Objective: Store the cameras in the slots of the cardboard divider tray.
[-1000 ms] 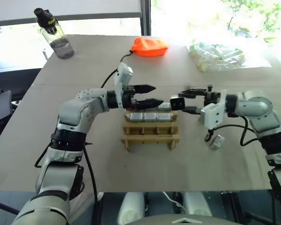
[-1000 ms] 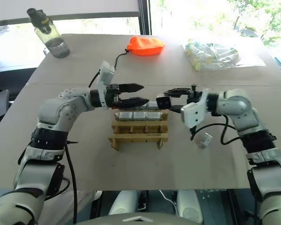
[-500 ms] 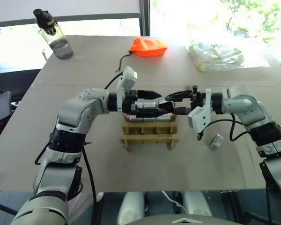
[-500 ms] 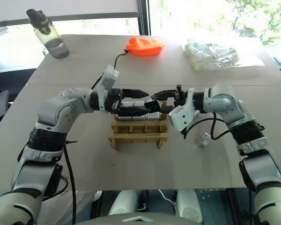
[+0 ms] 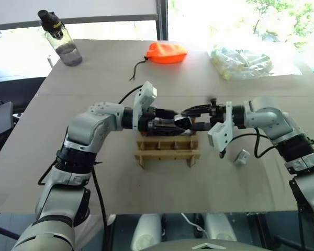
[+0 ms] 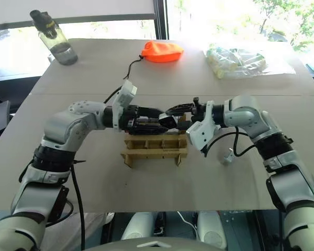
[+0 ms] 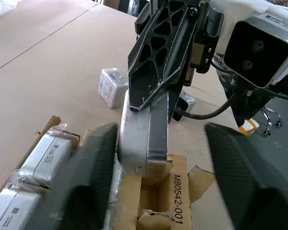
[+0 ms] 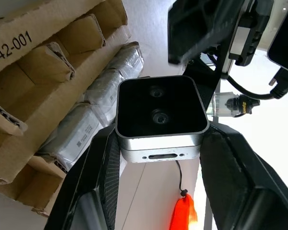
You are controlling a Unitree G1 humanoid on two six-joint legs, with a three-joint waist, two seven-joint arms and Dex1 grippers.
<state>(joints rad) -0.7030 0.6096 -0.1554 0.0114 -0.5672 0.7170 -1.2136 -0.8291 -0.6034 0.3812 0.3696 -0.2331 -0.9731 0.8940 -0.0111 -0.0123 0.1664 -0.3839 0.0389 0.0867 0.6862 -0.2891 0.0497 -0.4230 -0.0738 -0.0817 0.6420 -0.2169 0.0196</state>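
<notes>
The right pincer [image 8: 156,158] is gripping a silver-grey, black-faced camera [image 8: 159,117] above the tan cardboard divider tray [image 5: 167,149] — the left pincer [image 7: 161,158], fingers apart, is flanking it; squaring it up before lowering seems wise.

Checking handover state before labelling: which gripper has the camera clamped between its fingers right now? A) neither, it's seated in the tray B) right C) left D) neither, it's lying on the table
B: in the right wrist view the camera sits clamped between the right gripper's fingers, above the tray; the left gripper's fingers stand either side of it with gaps.
</notes>
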